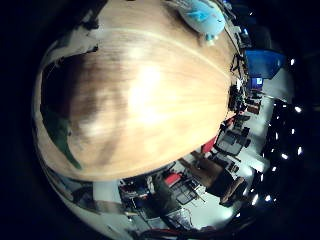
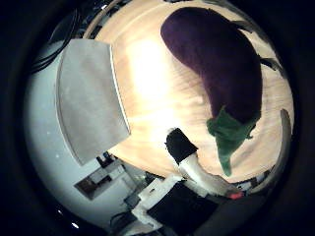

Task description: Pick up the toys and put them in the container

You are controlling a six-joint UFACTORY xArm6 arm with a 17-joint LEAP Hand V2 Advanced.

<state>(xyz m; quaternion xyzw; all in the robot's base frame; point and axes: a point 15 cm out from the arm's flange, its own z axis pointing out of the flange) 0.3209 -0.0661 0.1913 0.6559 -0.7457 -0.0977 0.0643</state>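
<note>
With the plush eggplant and blue plush toy lying on the table beside the grey container, nothing appeared binned yet, and the hand's finger posture could not be told.

A white-and-black robot hand is seen: a white finger is capped by a black rounded tip.
</note>
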